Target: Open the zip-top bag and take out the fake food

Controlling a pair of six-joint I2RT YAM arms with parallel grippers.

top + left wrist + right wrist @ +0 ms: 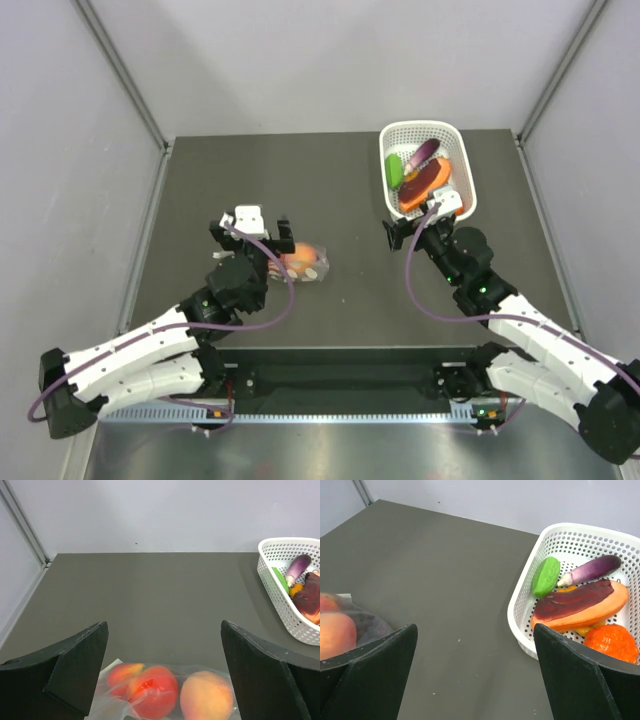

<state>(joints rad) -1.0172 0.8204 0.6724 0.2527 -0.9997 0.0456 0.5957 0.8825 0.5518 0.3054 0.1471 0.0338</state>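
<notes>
As I look down on the dark surface [350,190], the zip-top bag [318,262] lies flat well to the left of the white basket [420,126], and nearer to the robot's edge of the surface than the basket is. Through the clear plastic I see the fake food [152,690] inside, red-orange fruits [125,672] and beside them a round peach-orange fruit [206,697], so nothing is taken out yet. The fruits sit in a row, and I judge that the long axis of the bag runs left to right, about parallel to the line between the two fingers [75,665] of the left end effector [164,627]. This end effector is spread wide and grasps nothing; it hangs high over the bag, which shows low between its fingers. The right end effector [474,630] is also wide apart and empty. It hovers just beside the near left corner of the basket, well apart from the bag, and the bag lies to its left. So the left end effector is the nearer one. Where the zip strip is I cannot tell. I think the coming move turns on this: the left one needs only to go down, while the right one must cross over from the basket
</notes>
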